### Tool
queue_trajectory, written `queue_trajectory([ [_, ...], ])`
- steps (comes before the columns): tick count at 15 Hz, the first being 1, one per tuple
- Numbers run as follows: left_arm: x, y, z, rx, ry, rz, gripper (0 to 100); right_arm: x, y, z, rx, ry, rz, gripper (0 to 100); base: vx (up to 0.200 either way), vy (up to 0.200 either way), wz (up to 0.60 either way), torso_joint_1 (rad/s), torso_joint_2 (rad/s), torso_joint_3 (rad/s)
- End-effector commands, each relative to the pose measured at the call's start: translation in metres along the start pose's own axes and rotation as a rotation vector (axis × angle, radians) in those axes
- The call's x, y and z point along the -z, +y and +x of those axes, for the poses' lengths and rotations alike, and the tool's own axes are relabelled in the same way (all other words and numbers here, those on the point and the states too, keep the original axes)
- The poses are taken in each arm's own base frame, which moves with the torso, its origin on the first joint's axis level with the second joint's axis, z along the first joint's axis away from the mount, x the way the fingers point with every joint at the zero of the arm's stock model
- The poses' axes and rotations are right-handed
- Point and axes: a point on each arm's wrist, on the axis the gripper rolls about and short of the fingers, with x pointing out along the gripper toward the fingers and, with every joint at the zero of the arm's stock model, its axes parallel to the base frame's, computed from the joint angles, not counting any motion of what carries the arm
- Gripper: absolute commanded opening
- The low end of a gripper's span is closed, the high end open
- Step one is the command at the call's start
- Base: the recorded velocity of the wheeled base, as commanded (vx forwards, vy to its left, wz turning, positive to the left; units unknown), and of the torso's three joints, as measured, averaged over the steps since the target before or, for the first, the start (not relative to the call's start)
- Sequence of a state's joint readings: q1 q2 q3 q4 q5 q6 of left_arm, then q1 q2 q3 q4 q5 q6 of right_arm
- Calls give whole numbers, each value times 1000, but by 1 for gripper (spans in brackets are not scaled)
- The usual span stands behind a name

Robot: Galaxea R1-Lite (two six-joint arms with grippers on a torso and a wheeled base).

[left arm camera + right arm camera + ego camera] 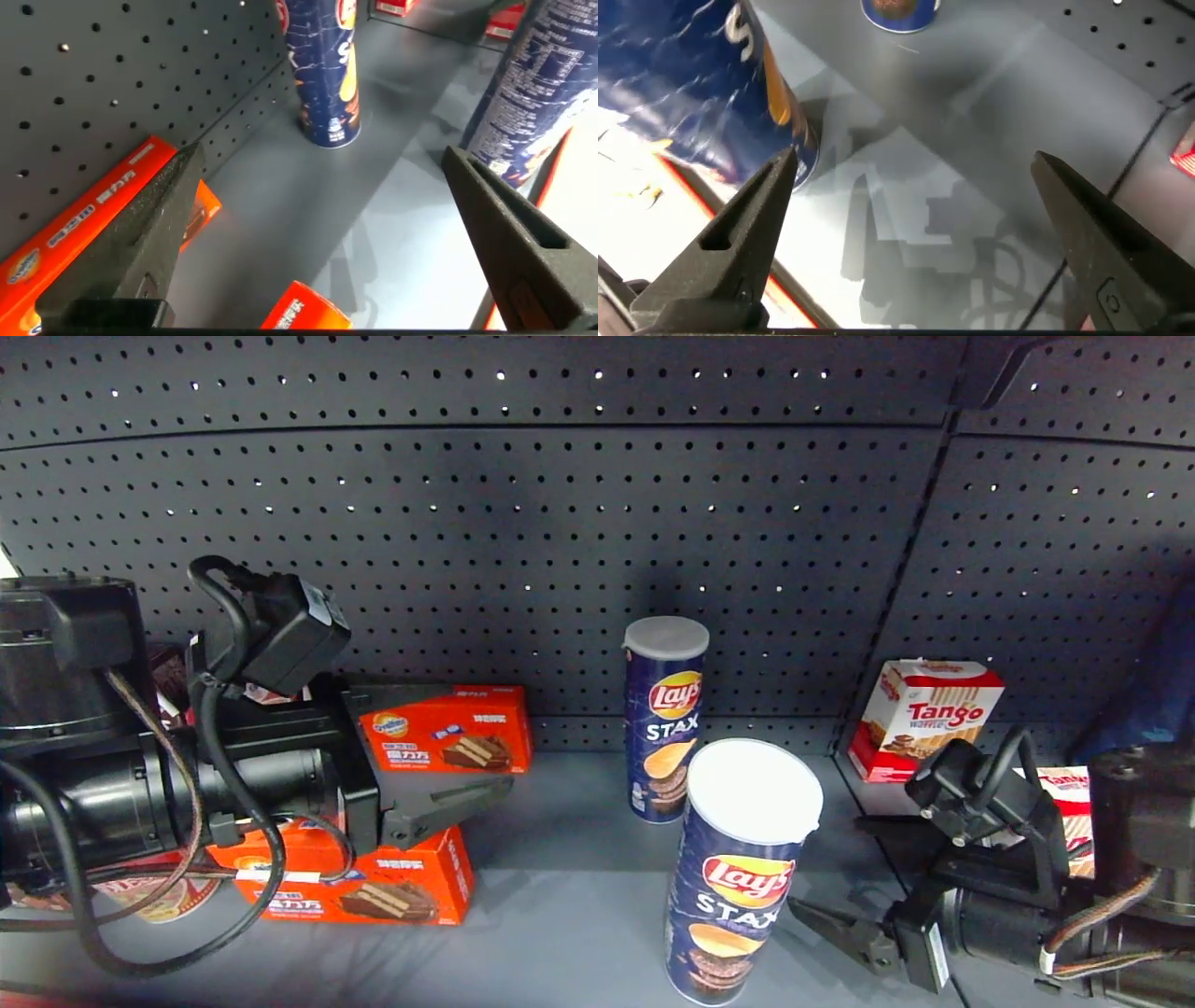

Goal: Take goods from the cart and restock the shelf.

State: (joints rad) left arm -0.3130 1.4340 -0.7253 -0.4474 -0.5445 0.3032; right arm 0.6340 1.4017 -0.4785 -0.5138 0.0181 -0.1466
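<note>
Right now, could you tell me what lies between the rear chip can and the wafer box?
Only bare shelf lies there, as the head view shows.

On the shelf (560,859), near can (742,887) before far can (665,728) — boxes (448,728) left, seemingly two; carton (924,714) right.

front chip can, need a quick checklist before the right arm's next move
1. The right gripper is empty, jaws open: ok.
2. The front can is upright with its lid on: ok.
3. The front can is free of the right gripper: cannot tell; it stands just beside one finger, outside the jaws.
4. The front can sits well back on the shelf: not ok, it seems close to the front edge.
5. There is a gap to the back can: ok, they stand apart.
6. The left gripper is open and empty, by the orange boxes: ok.
</note>
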Motion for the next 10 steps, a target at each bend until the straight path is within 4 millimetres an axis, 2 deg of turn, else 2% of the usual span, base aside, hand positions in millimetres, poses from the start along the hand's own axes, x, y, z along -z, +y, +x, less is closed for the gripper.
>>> queue_trajectory([
  [1,1,1,1,-1,2,-1,100,0,0,9,-6,20,-1,100,0,0,0,0,0,0],
  [8,1,1,1,-4,3,-5,100,-10,8,30,-40,23,-16,100,0,0,0,0,0,0],
  [10,2,1,1,-3,5,-6,100,-9,8,30,-42,25,-15,100,0,0,0,0,0,0],
])
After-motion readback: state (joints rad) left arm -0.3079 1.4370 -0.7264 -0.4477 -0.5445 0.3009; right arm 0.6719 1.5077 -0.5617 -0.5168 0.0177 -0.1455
